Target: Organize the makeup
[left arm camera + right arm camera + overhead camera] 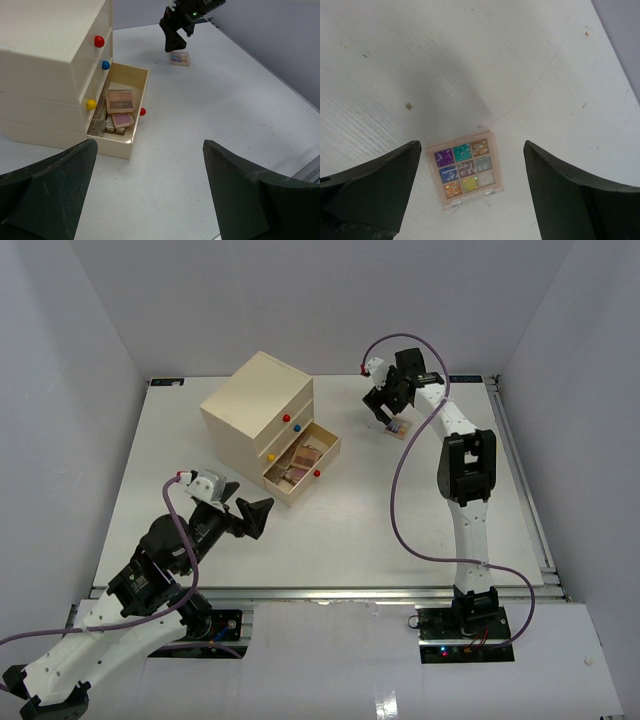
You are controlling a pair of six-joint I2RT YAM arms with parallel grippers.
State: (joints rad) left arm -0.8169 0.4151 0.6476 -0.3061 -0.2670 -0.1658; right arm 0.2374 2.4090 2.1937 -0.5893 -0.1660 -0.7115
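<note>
Palettes [120, 100] lie in the open drawer [129, 76]; a glitter palette [465, 169] is left on the counter [545, 75], upper right. The right end effector [386, 418] above it and the left end effector [257, 512] gape wide, empty.

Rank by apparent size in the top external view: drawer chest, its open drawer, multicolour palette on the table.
1. drawer chest, largest by far
2. open drawer
3. multicolour palette, clearly smallest
No close calls.

Top external: high above the near edge, looking down over the whole worktop [350, 540].
Left wrist: raised, facing the far right corner.
Right wrist: close, facing down.
Shared: palette [465, 169], all views.
</note>
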